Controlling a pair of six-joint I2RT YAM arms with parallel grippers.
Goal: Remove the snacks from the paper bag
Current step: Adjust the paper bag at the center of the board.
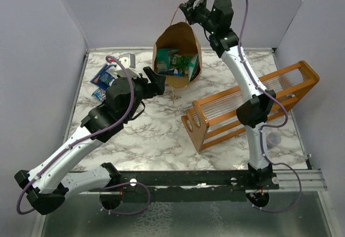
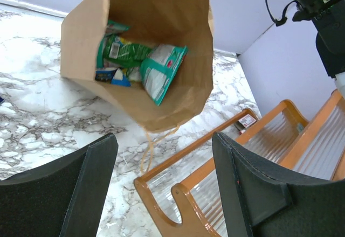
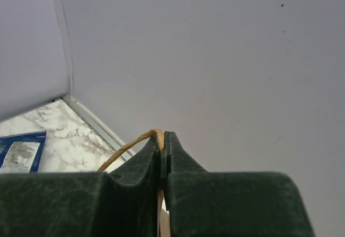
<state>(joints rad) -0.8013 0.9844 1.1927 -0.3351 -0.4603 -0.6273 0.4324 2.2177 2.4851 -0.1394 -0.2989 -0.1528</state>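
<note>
As its wrist view and the top view show, right gripper (image 3: pixel 163 138) clamps the handle (image 3: pixel 130 145); left gripper (image 2: pixel 163 144), jaws wide, faces perhaps 4 snacks (image 2: pixel 144 64).

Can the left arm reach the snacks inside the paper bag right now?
Probably yes. The right tool pinches the handle, so the paper bag tips its mouth toward the open left tool, with nothing between that and the snacks.

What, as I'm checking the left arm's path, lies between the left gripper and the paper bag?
Only bare marble table and a loop handle dangling from the paper bag, as the left wrist view shows; the left gripper is open.
</note>
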